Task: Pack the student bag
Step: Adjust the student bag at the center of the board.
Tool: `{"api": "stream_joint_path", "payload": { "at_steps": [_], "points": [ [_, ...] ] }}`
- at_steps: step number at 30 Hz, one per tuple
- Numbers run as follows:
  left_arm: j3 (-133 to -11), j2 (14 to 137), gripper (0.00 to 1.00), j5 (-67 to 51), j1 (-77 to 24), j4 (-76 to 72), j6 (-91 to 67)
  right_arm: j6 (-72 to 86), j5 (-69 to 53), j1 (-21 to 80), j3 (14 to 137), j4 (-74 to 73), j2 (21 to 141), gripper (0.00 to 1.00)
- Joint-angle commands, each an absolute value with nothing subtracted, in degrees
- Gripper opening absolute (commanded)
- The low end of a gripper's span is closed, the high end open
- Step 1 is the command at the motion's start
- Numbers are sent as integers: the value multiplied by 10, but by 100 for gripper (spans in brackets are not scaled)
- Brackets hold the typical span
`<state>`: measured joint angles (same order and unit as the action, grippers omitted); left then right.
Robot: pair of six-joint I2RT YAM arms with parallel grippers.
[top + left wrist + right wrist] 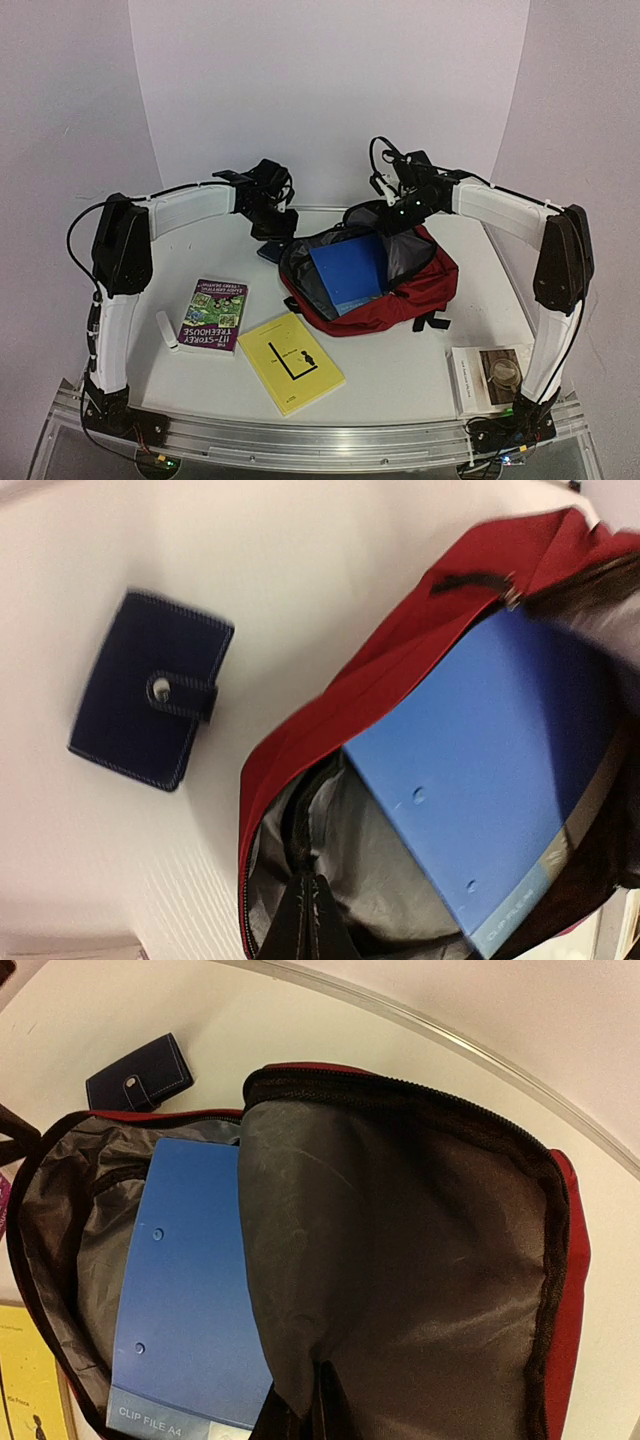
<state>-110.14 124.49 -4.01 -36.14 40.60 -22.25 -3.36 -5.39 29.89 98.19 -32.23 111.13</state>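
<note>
The bag lies on the surface between the left tool and right tool. Its long axis runs left to right, mouth toward the left tool, which clamps its rim. The right tool clamps its lifted flap.

student bag: red cloth, sheeny grey lining | clip file: smooth matt plastic | wallet: stitched fabric

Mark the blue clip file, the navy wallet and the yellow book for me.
blue clip file (pixel 185 1290): right wrist view, middle of its cover.
navy wallet (pixel 115 705): left wrist view, cover left of the snap tab.
yellow book (pixel 290 362): top view, centre of front cover.
</note>
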Motion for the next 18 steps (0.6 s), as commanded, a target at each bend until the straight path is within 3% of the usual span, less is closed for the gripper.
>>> {"api": "stream_joint_path", "payload": {
  "at_steps": [1, 4, 7, 9, 10, 12, 15, 18],
  "points": [
    [-1148, 1207, 0, -6, -364, 421, -198, -41, -39, 292, 982, -308, 1100, 1],
    [-1141, 1181, 0, 6, -364, 413, -186, -43, -35, 288, 979, -308, 1105, 0],
    [-1083, 1137, 3, -89, -369, 370, -138, -43, -36, 282, 979, -307, 1109, 0],
    [-1038, 1117, 22, -146, -391, 372, -72, -44, -39, 278, 978, -307, 1108, 0],
    [-1026, 1113, 37, -156, -404, 386, -45, -44, -41, 277, 978, -308, 1108, 0],
    [-1008, 1116, 51, -161, -428, 421, -5, -41, -47, 275, 978, -308, 1109, 0],
    [-982, 1117, 60, -182, -450, 445, 46, -30, -63, 275, 985, -311, 1115, 0],
    [-945, 1113, 61, -174, -475, 430, 87, -26, -70, 275, 990, -314, 1123, 0]
  ]
}}
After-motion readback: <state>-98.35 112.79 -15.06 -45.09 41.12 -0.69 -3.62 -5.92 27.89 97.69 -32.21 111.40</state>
